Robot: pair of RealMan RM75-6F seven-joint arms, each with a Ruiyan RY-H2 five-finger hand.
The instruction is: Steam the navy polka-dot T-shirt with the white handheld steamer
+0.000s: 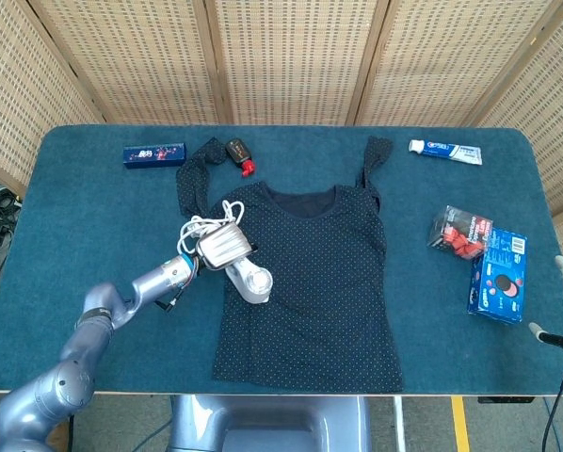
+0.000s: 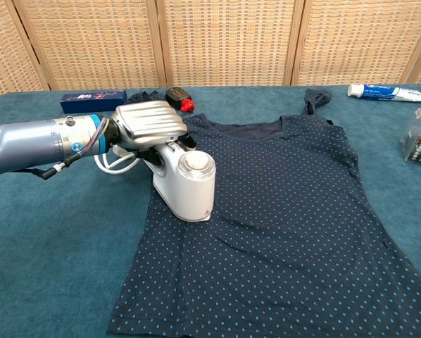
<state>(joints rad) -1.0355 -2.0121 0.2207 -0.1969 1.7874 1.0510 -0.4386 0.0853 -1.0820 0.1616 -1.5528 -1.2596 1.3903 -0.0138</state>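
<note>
The left hand (image 1: pixel 222 245) and steamer (image 1: pixel 248 279) sit on the T-shirt's (image 1: pixel 310 301) upper left edge, with the coiled cord (image 1: pixel 199 229) just beside them. The shirt's middle, right side and hem lie bare. Along the far edge sit a blue box (image 1: pixel 153 153), a dark red-tipped object (image 1: pixel 239 153) and a toothpaste tube (image 1: pixel 445 151). A red packet (image 1: pixel 459 233) and blue box (image 1: pixel 498 275) crowd the right side.

Left robot hand (image 1: pixel 221 245) holds the white steamer (image 1: pixel 249 281) on the polka-dot T-shirt (image 1: pixel 310 282).
</note>
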